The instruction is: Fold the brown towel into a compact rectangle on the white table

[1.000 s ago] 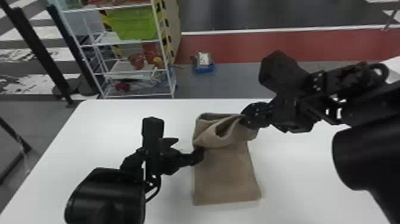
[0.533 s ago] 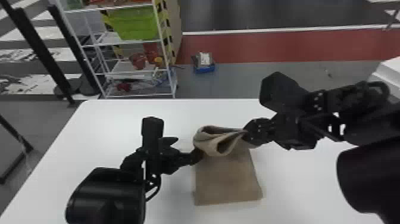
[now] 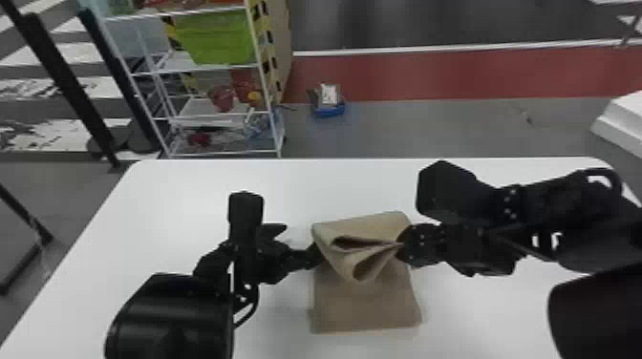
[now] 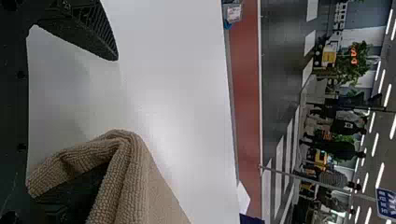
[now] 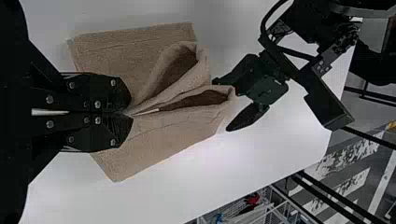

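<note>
Firstly, brown towel [image 3: 365, 308]: on the white tabletop [image 3: 186, 200], inside its far edge, top layers raised in a pinched fold. Right pincer [image 3: 400, 245]: closed, gripping the fold. Left pincer [image 3: 304, 240]: spread open, one finger free, the other apparently inside the fold.

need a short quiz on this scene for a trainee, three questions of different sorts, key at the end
1. True or false: all of the towel lies flat on the table.

2. What is the right gripper doing?
a) resting open on the table
b) pinching the towel between its fingers
c) holding a green bin

3. Fill in the missing word: the fingers of the left gripper stand ____, with a fold of towel over one of them.

Key: 1. false; 2. b; 3. open
</note>
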Robot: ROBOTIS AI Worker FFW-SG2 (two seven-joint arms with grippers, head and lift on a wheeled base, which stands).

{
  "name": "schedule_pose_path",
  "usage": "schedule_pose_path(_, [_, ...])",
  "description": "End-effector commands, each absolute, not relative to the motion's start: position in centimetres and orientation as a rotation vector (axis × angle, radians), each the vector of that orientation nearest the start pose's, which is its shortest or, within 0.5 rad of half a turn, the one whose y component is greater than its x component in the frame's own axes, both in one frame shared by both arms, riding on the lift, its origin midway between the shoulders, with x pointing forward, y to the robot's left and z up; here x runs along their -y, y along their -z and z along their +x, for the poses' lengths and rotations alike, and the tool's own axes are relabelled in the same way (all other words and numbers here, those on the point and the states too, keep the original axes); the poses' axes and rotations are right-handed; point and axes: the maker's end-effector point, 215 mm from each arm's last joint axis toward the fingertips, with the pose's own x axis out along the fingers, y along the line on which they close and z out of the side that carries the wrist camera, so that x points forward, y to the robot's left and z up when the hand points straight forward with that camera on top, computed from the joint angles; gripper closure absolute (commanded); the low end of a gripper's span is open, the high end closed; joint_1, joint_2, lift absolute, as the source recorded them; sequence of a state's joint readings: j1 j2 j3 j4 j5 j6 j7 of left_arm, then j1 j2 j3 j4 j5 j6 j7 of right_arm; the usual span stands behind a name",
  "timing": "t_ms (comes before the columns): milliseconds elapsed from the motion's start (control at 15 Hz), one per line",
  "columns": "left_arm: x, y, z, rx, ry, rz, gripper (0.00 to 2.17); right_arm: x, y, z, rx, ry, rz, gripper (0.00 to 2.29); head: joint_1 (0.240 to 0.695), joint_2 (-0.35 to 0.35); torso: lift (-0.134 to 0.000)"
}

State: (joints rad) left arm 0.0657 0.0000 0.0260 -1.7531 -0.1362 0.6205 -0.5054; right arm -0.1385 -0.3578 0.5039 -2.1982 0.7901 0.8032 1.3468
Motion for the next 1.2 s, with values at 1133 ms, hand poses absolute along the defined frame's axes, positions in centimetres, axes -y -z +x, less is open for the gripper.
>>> schedule_pose_path(1133, [-15.4, 46.4, 51.9, -0.501, 0.434, -0.010, 0.09, 5.1, 39.4, 37.3, -0.639, -1.222, -1.004, 1.23, 0.695, 0.133, -0.124])
